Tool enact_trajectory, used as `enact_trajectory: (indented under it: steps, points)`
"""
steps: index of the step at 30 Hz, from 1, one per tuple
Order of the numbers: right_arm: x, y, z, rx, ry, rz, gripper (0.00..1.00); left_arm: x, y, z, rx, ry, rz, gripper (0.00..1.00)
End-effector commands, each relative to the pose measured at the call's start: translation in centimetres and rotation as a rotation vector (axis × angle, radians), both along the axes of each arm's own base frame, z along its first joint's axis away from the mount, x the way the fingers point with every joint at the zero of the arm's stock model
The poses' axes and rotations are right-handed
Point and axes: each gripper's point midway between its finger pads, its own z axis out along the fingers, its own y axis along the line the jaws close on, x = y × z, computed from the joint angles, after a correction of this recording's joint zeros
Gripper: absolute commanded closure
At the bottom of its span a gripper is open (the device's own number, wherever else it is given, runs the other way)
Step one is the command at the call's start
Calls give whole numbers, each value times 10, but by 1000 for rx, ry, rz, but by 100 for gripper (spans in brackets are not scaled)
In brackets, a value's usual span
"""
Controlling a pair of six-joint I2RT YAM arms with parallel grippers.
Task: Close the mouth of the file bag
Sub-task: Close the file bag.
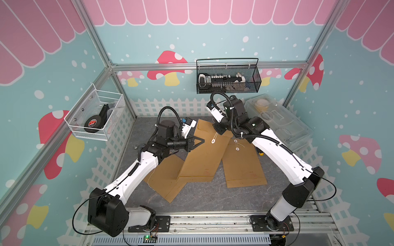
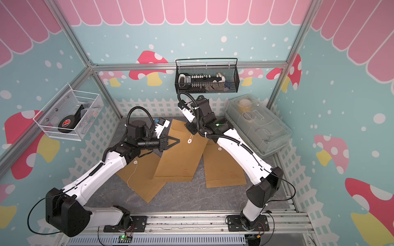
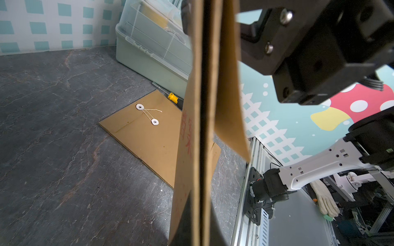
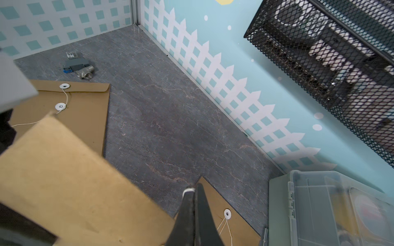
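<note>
1. Red print on the file bag [image 3: 187, 136]: blurred, unreadable.
2. Black mesh basket [image 1: 228, 90]: contents too small to identify.
3. Clear storage box [image 4: 309, 213]: cut off by frame edge.
4. Left arm [image 1: 136, 170] covers part of a flat envelope [image 1: 164, 181].

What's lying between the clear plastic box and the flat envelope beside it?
A yellow-handled tool, likely a screwdriver, between box and envelope; the left wrist view shows it.

brown paper file bag [image 1: 200, 161], tilted: its mouth end is lifted off the table and its bottom end rests on another flat bag [image 1: 162, 179]. the flap [image 3: 229, 89] stands away from the body. a thin string [image 1: 215, 135] rises from its white round button [image 1: 213, 140].
</note>
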Motion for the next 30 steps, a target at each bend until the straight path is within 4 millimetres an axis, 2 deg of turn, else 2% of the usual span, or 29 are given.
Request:
enact_trajectory:
  steps: [1,8,14,23,30]
  points:
    - [-13,11,16,77,17,66,100,-6,-2,-5,22,7,-14,100]
    - [-34,15,4,113,94,115,100,4,2,-7,35,9,32,100]
    - [-43,18,-7,154,149,128,100,9,4,-7,38,11,53,100]
    - [-49,26,-20,295,208,110,100,18,9,-1,25,5,98,100]
    - [-49,20,-47,370,243,45,100,22,13,3,6,5,119,100]
